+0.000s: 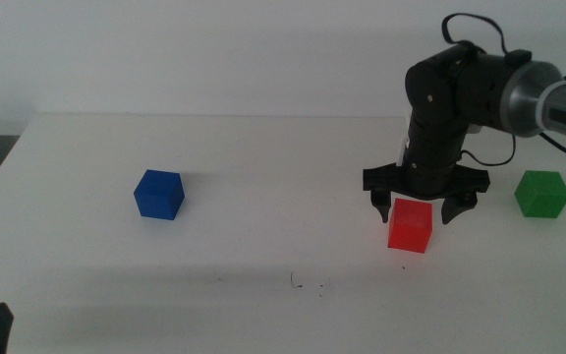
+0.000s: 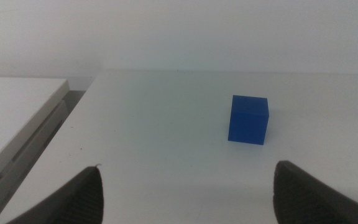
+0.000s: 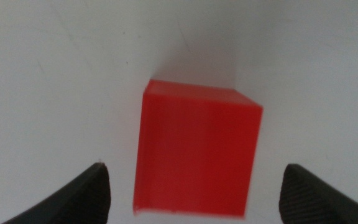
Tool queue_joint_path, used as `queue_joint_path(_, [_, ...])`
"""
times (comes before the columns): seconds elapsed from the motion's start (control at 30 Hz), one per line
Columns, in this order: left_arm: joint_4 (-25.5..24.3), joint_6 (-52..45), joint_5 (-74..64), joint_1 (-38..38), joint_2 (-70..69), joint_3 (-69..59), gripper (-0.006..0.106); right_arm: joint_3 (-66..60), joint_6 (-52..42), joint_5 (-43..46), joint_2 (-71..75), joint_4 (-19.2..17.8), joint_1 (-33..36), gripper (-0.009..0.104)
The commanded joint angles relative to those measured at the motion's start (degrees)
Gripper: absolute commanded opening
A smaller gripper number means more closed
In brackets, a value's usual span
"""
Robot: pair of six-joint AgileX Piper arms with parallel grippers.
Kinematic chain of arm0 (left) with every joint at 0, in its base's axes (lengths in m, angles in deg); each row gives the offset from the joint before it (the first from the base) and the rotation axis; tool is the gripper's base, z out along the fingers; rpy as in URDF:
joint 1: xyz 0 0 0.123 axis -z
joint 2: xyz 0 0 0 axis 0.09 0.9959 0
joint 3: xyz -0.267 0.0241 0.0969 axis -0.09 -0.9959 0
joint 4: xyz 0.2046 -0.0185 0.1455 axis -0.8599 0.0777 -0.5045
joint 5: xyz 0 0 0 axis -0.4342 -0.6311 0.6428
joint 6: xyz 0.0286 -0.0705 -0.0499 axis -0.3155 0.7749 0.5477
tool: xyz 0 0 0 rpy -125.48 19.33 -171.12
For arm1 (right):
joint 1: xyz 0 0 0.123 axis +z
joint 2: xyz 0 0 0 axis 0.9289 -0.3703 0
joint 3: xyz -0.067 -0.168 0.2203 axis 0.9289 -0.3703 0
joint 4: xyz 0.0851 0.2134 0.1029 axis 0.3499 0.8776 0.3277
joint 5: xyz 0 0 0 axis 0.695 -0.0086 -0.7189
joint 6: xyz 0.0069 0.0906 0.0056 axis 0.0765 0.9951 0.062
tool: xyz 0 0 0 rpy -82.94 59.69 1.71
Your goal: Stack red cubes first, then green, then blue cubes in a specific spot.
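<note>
One red cube [image 1: 410,225] under spread right gripper [image 1: 415,210], one green [image 1: 541,193], one blue [image 1: 159,194]

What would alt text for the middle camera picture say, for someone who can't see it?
The right hand hangs open, jaws either side of a red cube on a white table. A green cube sits to the picture's right, a blue cube far left.
</note>
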Motion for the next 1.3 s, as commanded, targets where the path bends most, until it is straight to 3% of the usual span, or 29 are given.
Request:
queue_joint_path(0.0, [0.1, 0.3, 0.7, -0.1, -0.2, -0.1, 0.094, 0.6, 0.2, 1.3, -0.9, -1.0, 0.0, 0.093])
queue_joint_path(0.2, [0.1, 0.3, 0.7, -0.1, -0.2, -0.1, 0.094, 0.6, 0.2, 3.7, -3.5, -0.6, -1.5, 0.091])
queue_joint_path(0.33, [0.1, 0.3, 0.7, -0.1, -0.2, -0.1, 0.094, 0.6, 0.2, 3.8, -5.0, -0.4, -2.2, 0.080])
queue_joint_path(0.4, [0.1, 0.3, 0.7, -0.1, -0.2, -0.1, 0.094, 0.6, 0.2, 3.8, -5.2, -0.3, -2.3, 0.061])
queue_joint_path(0.53, [0.1, 0.3, 0.7, -0.1, -0.2, -0.1, 0.094, 1.5, -0.6, 1.5, -4.6, -0.3, -2.4, -0.003])
queue_joint_path(0.8, [0.1, 0.3, 0.7, -0.1, -0.2, -0.1, 0.094, 9.3, 0.7, -6.0, -0.9, -0.6, 4.9, 0.004])
queue_joint_path(1.27, [0.1, 0.3, 0.7, -0.1, -0.2, -0.1, 0.094, 9.9, 10.0, -4.1, -2.0, 0.4, 17.2, 0.004])
